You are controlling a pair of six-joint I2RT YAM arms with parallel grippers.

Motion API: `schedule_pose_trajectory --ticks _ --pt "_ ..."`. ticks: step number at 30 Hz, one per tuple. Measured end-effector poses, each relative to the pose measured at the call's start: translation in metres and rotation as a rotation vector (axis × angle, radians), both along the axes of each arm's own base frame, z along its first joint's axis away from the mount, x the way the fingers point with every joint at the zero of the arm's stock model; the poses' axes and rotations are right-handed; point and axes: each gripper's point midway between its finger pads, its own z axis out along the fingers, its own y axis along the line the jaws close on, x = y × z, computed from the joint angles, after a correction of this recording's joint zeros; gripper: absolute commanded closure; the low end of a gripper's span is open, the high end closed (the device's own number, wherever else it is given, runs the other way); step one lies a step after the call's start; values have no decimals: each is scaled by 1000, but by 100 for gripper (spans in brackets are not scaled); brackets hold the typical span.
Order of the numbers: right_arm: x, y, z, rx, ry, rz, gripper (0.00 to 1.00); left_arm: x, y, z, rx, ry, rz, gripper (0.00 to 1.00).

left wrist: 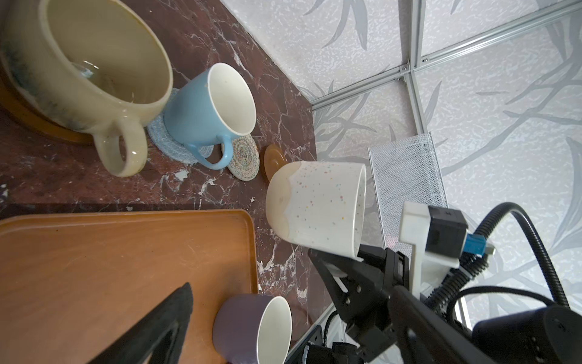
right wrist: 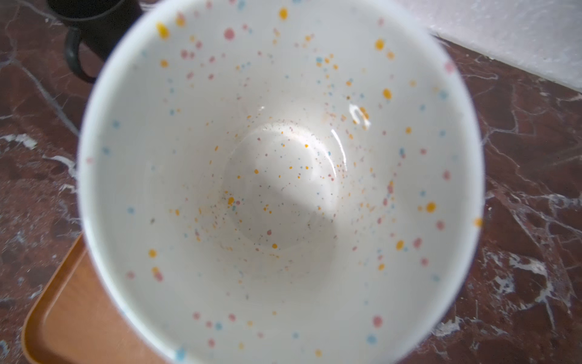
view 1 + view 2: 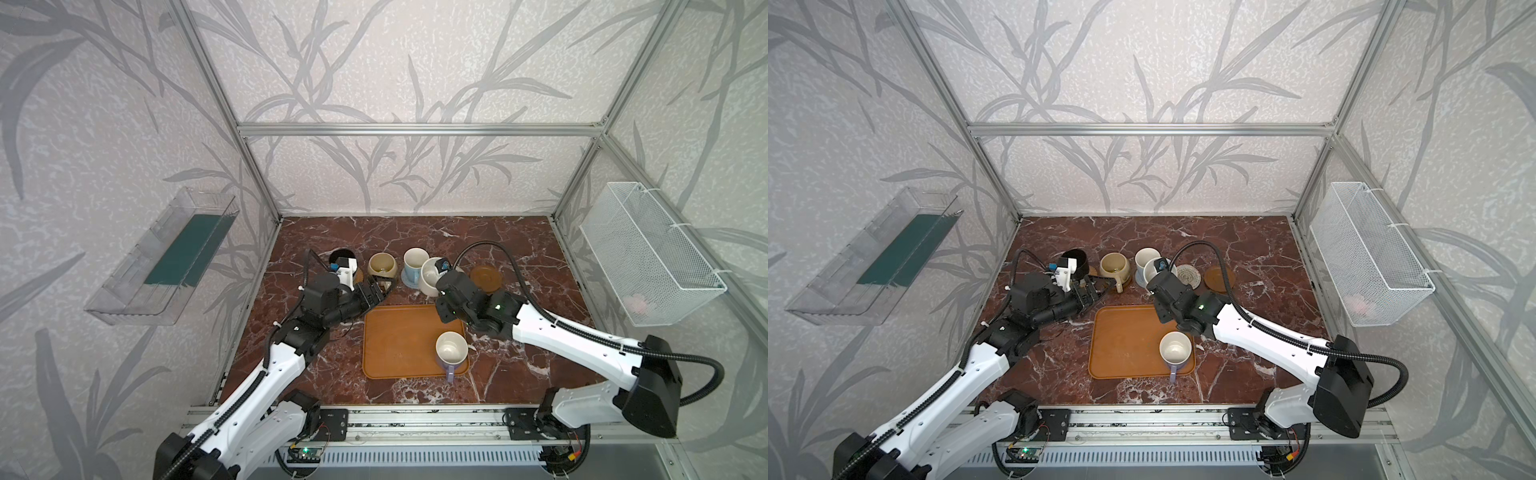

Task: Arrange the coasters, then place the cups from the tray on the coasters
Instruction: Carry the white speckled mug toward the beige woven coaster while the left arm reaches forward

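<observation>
Right gripper (image 1: 357, 256) grasps speckled cup (image 1: 315, 205) over red marble tabletop (image 3: 415, 237); left gripper (image 3: 384, 291) released, leaf-papered walls (image 3: 415, 62) around

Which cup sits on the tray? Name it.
The lavender cup, near the tray's front right corner. The black cup, cream-yellow cup and light blue cup stand beyond it; the right gripper holds the speckled cup.

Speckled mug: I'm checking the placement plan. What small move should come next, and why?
Probably carry the speckled mug over the cream rope coaster and lower it: the right gripper holds it tilted, and that coaster lies bare beside the light blue mug.
</observation>
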Motion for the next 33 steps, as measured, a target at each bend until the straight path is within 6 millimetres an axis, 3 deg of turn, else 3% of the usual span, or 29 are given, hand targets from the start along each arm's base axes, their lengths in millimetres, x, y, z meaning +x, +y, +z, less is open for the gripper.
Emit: schedule_pose_trajectory --ticks 6,12,19,24,33 --pt "21 -28 -1 5 13 -87 100 16 -18 21 31 -43 -50 1" --pt "35 -47 -3 23 33 -142 100 33 -35 19 81 -13 -91 1" --pt "52 -56 -3 39 45 -186 100 45 -50 14 104 20 -122 1" --pt "64 -59 -13 33 75 -216 100 56 -64 17 114 21 -147 1" --pt "87 -63 -32 28 116 -264 100 76 -81 4 134 56 -167 1"
